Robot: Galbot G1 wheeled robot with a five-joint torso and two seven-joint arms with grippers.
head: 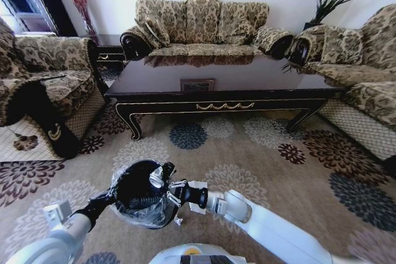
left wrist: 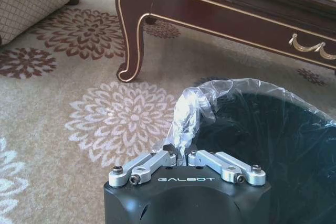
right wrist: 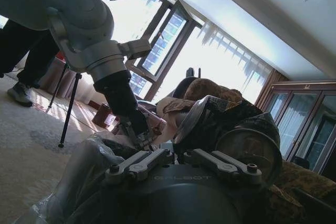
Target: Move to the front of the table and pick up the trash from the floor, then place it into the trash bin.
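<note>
Now | left pincer pinches trash bin liner rim | right pincer clamps something silvery above bin

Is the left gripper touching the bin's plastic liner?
Touching. In the left wrist view, the left gripper has its fingers pinching a bunched fold of the liner at the trash bin rim.

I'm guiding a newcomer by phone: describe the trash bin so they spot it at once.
Find the long dark table with gold trim between the sofas. On the floral carpet in front of it, between the left gripper and right gripper, stands the bin: small, round, black, with a crinkly clear bag over its rim.
</note>
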